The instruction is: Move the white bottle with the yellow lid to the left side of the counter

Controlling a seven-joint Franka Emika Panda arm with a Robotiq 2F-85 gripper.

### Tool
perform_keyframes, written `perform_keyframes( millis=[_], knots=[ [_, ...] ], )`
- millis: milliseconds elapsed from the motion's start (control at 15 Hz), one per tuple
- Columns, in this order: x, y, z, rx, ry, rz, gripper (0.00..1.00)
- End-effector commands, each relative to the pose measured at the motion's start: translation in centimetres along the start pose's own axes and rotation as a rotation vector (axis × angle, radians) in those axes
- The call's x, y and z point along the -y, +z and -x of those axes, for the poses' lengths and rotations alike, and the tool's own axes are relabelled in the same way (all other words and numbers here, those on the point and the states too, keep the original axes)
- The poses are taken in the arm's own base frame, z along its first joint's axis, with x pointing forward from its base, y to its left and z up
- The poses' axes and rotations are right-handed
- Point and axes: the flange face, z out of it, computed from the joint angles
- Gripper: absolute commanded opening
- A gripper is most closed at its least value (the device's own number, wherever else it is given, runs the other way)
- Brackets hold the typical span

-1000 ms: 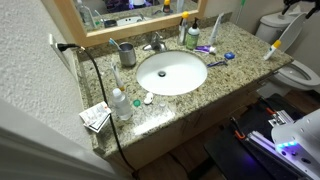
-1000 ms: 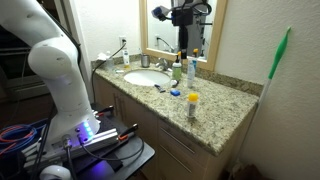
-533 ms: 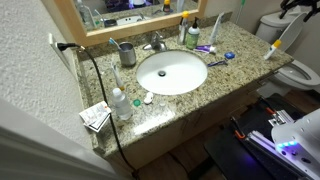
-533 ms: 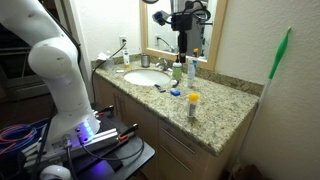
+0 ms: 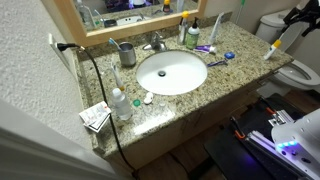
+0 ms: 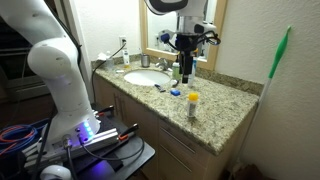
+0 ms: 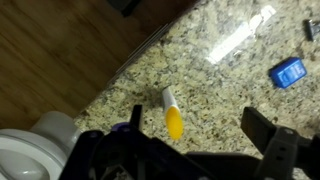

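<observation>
The white bottle with the yellow lid (image 5: 268, 52) stands upright near one end of the granite counter (image 5: 235, 58), apart from the other items; it also shows in an exterior view (image 6: 193, 103). In the wrist view it appears from above (image 7: 171, 113) on the counter (image 7: 225, 95). My gripper (image 7: 200, 130) is open and empty, above the counter, with the bottle just inside its left finger in the picture. In the exterior views the gripper (image 6: 186, 58) (image 5: 303, 17) hangs well above the counter.
The oval sink (image 5: 170, 72) and faucet (image 5: 155, 43) sit mid-counter. A green-and-white bottle (image 5: 192, 35), a cup (image 5: 127, 53) and a clear bottle with a white cap (image 5: 120, 103) stand around it. A blue item (image 7: 288, 72) lies nearby. A toilet (image 5: 298, 72) is beside the counter.
The gripper has come down from the mirror's top toward the counter and shows further into the frame. The bottle has not moved.
</observation>
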Motion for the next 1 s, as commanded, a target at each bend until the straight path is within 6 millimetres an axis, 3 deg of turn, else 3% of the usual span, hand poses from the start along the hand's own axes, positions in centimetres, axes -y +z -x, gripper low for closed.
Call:
perform_keyframes(
  millis=[0,200,467,733,867,933],
  knots=[
    [-0.7,0.3,-0.4,-0.001,0.011,0.003,1.0],
    [-0.3,0.9,-0.5,-0.005,-0.008,0.035,1.0],
    [0.0,4.4,-1.5,-0.002,-0.185,0.044,1.0],
    [0.3,7.0,-2.9,-0.01,-0.223,0.058,1.0],
    [0.7,7.9,-3.6,-0.045,-0.172,0.04,1.0],
    [0.4,6.9,-2.7,-0.029,-0.189,0.051,1.0]
  ],
)
